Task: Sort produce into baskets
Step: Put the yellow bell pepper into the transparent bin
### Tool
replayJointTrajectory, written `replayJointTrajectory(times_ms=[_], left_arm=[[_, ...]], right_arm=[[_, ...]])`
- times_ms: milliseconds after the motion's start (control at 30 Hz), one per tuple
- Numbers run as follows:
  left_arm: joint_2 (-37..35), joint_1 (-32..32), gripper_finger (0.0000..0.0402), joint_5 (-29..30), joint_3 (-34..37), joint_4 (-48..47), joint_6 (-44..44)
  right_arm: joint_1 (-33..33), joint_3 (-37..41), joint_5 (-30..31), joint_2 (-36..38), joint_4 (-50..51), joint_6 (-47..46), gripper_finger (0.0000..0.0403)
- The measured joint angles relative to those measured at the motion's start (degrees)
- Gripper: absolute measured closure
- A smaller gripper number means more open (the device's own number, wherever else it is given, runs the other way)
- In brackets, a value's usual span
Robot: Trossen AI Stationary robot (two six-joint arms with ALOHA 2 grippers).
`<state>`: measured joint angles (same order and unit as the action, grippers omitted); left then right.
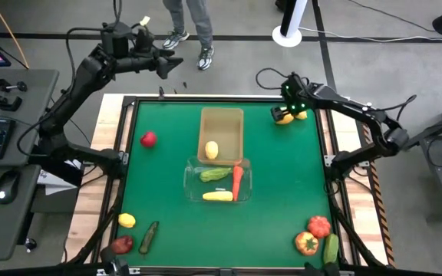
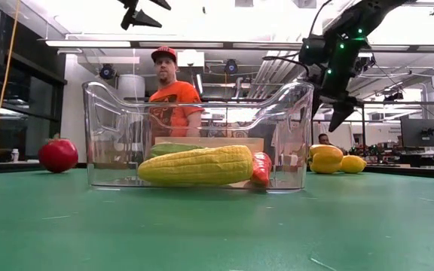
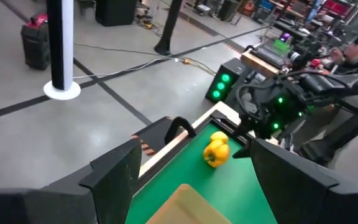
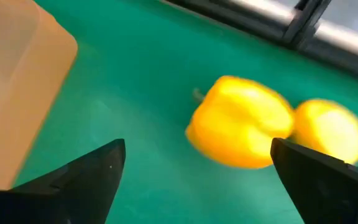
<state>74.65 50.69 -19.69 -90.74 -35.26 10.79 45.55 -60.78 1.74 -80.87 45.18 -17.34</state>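
Observation:
A yellow pepper (image 4: 241, 121) and a lemon (image 4: 329, 129) lie side by side on the green table at its far right corner (image 1: 284, 116). My right gripper (image 4: 197, 177) hovers open above them, its fingers apart on either side of the pepper, touching nothing. My left gripper (image 1: 176, 64) is open, raised high beyond the table's far left edge. The tan basket (image 1: 222, 134) holds a potato (image 1: 212, 149). The clear basket (image 1: 218, 182) holds a cucumber (image 1: 215, 174), a carrot (image 1: 238, 181) and a yellow corn cob (image 2: 196, 165).
A red apple (image 1: 149, 139) lies at the left. A lemon (image 1: 126, 221), a dark cucumber (image 1: 149, 236) and a red fruit (image 1: 122, 244) lie near left. A tomato (image 1: 319, 225), a pepper (image 1: 306, 244) and a cucumber (image 1: 330, 249) lie near right. A person stands beyond the far edge.

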Motion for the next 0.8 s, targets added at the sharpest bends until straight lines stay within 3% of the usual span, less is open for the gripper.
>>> replayJointTrajectory(times_ms=[267,433,800], left_arm=[[0.00,1.09,0.0112,-5.59,0.00,-3.54,-3.43],[0.00,0.13,0.0112,-5.67,0.00,-6.83,-2.96],[0.11,-9.94,0.0112,-5.26,0.00,-0.48,-3.03]], right_arm=[[0.11,-10.11,2.11,-1.22,-0.26,10.41,0.0017],[0.09,-13.35,5.35,-1.20,0.90,10.54,0.0017],[2.19,-14.39,4.86,-13.25,8.80,28.67,0.0017]])
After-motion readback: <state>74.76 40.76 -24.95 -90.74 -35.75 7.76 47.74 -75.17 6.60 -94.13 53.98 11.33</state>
